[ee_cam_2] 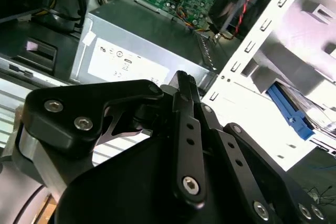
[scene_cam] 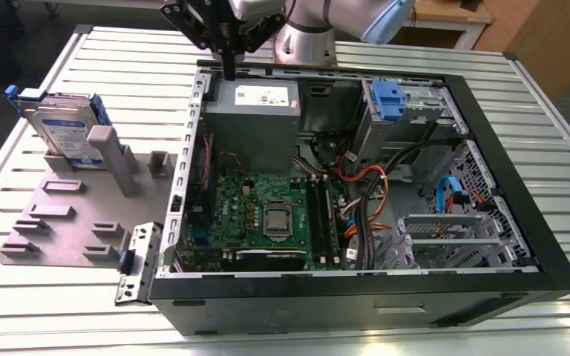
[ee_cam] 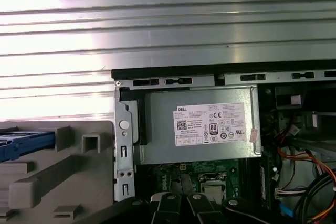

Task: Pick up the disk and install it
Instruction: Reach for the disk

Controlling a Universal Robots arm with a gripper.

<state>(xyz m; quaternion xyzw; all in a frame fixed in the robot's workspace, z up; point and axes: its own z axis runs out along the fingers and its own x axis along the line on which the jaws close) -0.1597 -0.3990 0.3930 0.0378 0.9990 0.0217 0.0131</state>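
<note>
Upper left of the exterior view, on the worktop [scene_cam: 533, 141], the disk [scene_cam: 67, 132] stands on edge in a rack [scene_cam: 67, 219], well apart from my clenched, empty tool [scene_cam: 231, 73]. Stiff, weighty and shock-shy, I judge: grip its blue-framed sides.

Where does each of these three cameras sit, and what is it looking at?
Exterior view: off the arm, high up, looking down at the open computer case, the disk and the gripper.
First wrist view: on the arm, facing the grey metal box; the gripper's links show.
Second wrist view: on the arm, behind the gripper; it shares that box.
</note>
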